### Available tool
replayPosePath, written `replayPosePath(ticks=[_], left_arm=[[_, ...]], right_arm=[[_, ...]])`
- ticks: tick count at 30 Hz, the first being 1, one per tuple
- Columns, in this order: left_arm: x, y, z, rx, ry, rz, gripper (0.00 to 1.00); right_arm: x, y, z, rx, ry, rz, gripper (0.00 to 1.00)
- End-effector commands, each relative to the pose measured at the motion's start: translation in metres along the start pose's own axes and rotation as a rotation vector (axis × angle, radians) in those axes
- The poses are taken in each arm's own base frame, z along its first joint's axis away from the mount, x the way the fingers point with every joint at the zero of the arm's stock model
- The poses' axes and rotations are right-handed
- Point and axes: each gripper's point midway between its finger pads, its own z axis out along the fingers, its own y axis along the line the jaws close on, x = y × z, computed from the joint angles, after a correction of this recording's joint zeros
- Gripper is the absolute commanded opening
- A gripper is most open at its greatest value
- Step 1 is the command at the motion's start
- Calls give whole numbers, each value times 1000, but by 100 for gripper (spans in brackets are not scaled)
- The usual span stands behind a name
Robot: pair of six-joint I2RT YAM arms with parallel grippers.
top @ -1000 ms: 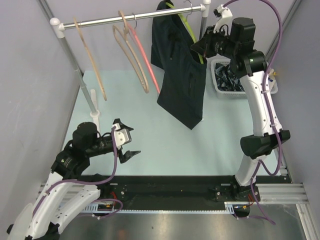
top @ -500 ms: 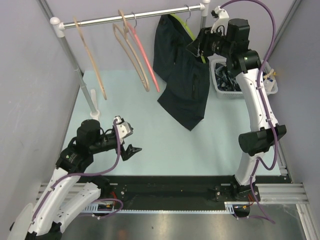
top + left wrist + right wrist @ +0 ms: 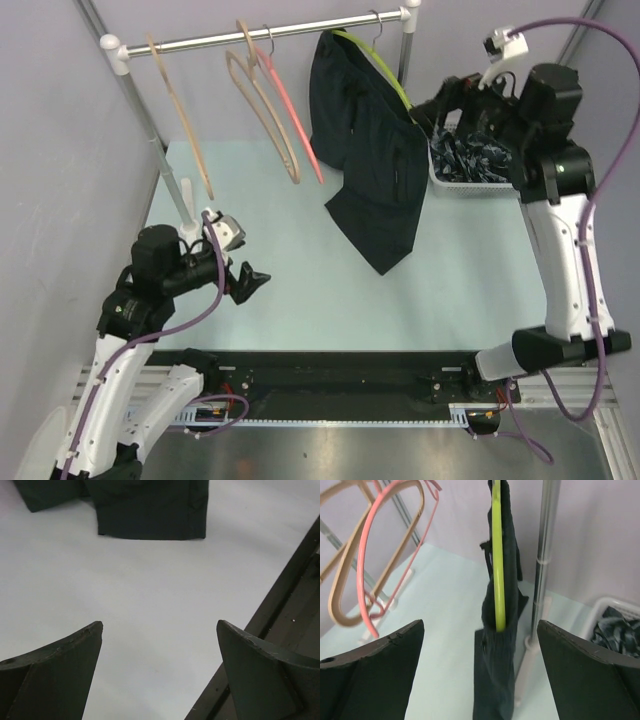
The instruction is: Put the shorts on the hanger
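right pincer (image 3: 480,624): we see it apart, gripping nothing.
left pincer (image 3: 160,625): apart, high over the tabletop (image 3: 150,580).
shorts (image 3: 496,680): draped on the hanger (image 3: 496,555), just ahead of the right pincer, not touching it.

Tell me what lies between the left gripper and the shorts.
Only bare table: in the left wrist view, the pale surface runs unbroken from the open left gripper to the shorts.

Shorts (image 3: 496,680) draped over the green hanger (image 3: 496,555), hanging between the gripper's (image 3: 480,624) wide-apart jaws; pink hanger (image 3: 362,550) left, pole (image 3: 545,555) right.
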Motion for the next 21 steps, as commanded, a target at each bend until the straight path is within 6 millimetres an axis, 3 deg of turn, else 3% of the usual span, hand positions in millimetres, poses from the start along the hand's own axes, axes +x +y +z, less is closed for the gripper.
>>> replayPosePath(ticks=[1,2,3,4,7,8,9,10,11,14,15,21], left_arm=[[3,12,-13,-68,76,-62,100],[9,10,-18,-72,97,-73,100],[12,10,-21,-81,103,-61,100],[15,13,-24,-104,111,-61,100],[24,29,-40,-227,139,-66,100],[25,31,-46,-256,151,-69,100],[25,33,-51,-284,155,-60,100],[28,40,-57,-333,170,-58,100],[29,44,-62,-364,176,-48,100],[37,64,-79,-498,228,-26,100],[40,70,-83,-541,247,-19,100],[64,88,-98,-675,330,3,100]], right_arm=[[24,-2,-31,35,31,-84,100],[32,-3,-36,46,42,-90,100],[29,3,-56,49,18,-119,100],[59,0,-56,49,81,-106,100],[86,8,-83,52,121,-122,100],[111,7,-85,46,178,-106,100],[124,10,-96,50,212,-97,100],[134,10,-100,52,234,-91,100],[156,10,-102,40,284,-75,100],[179,13,-118,37,313,-80,100],[199,12,-120,33,356,-69,100],[237,6,-139,76,407,-55,100]])
